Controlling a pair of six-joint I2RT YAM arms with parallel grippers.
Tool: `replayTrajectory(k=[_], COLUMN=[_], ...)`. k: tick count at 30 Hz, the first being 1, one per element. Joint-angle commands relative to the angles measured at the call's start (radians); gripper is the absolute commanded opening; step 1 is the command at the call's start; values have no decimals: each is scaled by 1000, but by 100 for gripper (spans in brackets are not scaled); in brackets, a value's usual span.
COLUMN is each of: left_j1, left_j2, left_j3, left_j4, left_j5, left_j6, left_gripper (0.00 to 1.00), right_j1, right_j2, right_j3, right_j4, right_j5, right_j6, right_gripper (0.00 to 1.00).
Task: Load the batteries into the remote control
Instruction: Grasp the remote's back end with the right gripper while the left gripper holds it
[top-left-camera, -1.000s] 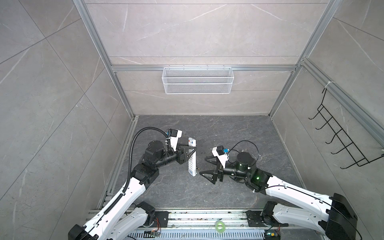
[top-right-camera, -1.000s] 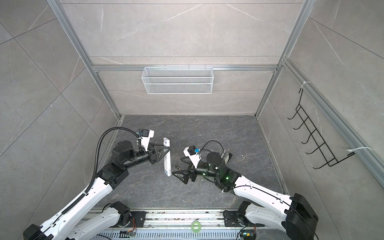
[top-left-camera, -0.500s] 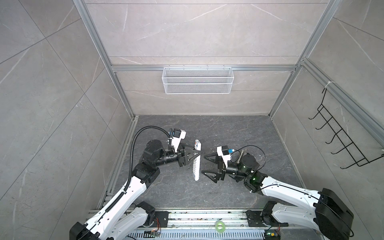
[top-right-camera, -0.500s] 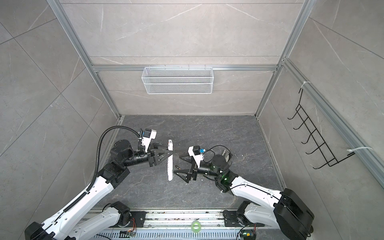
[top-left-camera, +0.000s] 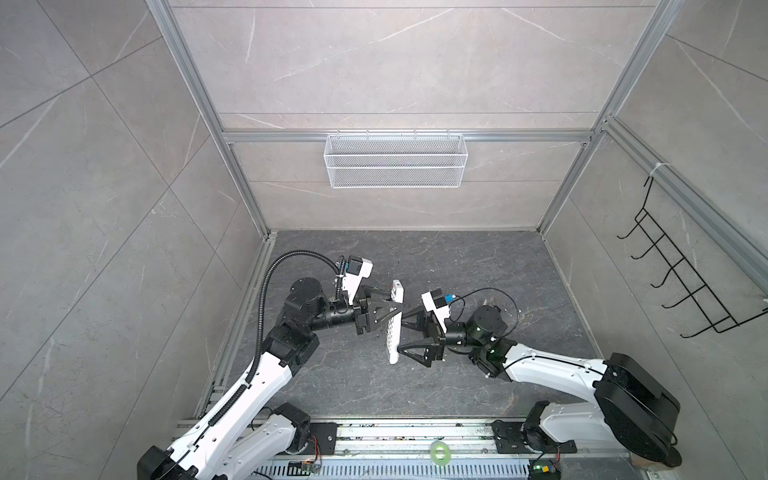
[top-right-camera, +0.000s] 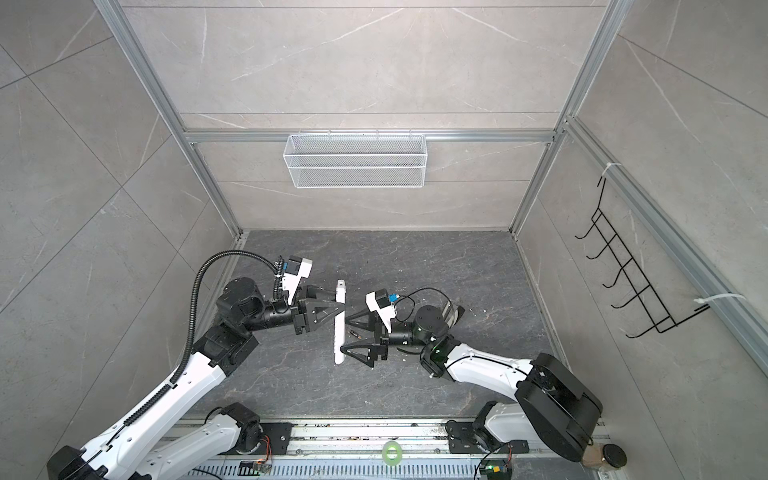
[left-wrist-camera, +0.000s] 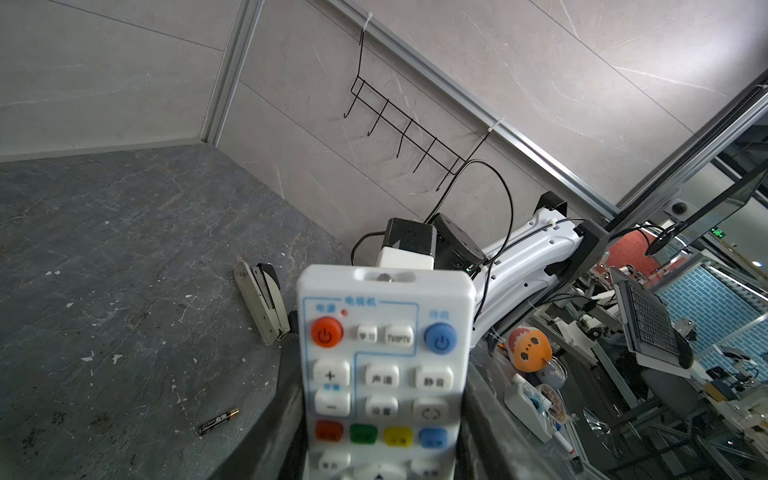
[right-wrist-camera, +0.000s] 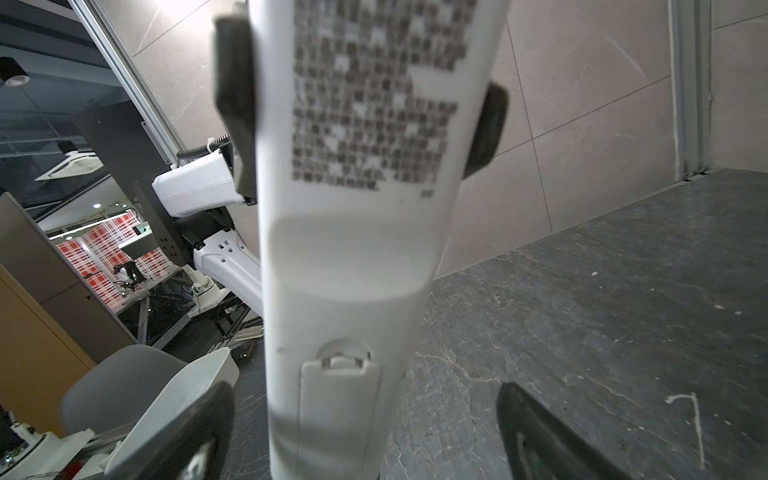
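Note:
The white remote control hangs in the air on its edge, above the middle of the floor. My left gripper is shut on its sides. The button face is toward the left wrist camera. The plain back shows a closed battery cover. My right gripper is open, its fingers straddling the remote's near end without touching it. One battery lies on the floor under the right gripper.
A grey and black stapler-like object lies on the floor behind the right arm. White crumbs dot the floor. A wire basket hangs on the back wall and a hook rack on the right wall.
My left gripper has carried the remote to the right, toward the middle. The right gripper has moved left and now straddles the remote's near end, still open.

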Motion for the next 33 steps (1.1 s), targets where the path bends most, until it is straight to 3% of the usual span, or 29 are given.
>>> replayTrajectory(k=[1, 21, 27, 33], left_j1=[3, 2, 3, 2], left_j2=[-22, -2, 7, 5], left_j3=[57, 67, 68, 62], left_j4=[41, 80, 100, 104], left_j5=[22, -22, -31, -51], left_j6=[-10, -30, -32, -33], left_gripper=[0, 0, 0, 0], right_j1=[-1, 39, 51, 58], right_j2=[12, 89, 107, 105], right_j3=[27, 73, 75, 76], right_j4=[84, 47, 63, 68], right_j5=[-45, -85, -89, -93], right_j6=[46, 32, 35, 33], right_gripper=[99, 94, 86, 70])
